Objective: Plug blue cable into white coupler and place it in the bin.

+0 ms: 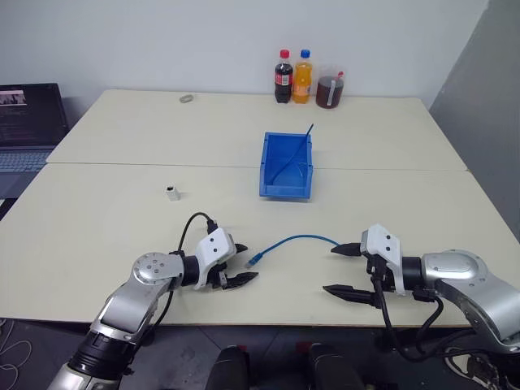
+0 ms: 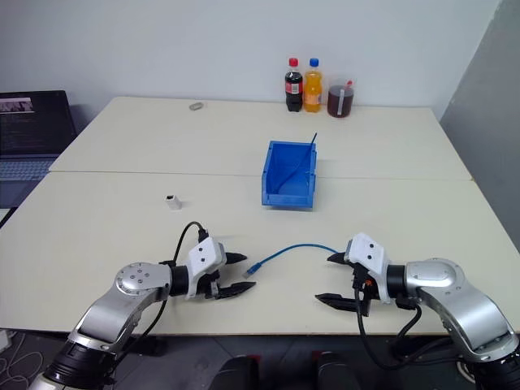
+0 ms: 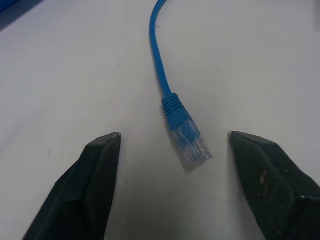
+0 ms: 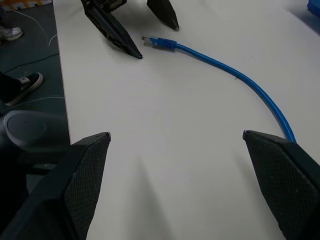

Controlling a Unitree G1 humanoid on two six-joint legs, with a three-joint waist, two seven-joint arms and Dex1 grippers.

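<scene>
Fingers of our left gripper (image 1: 243, 263) stand apart, flanking the blue cable's (image 1: 296, 240) clear plug on the table (image 1: 114, 219); our right gripper (image 1: 343, 269) gapes beside the cable's other end.

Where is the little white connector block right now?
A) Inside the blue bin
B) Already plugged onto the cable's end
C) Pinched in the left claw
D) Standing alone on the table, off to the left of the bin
D: the white coupler stands by itself on the table, left of the bin, while the blue cable ends in a bare plug lying between the open fingers of the left claw.
</scene>
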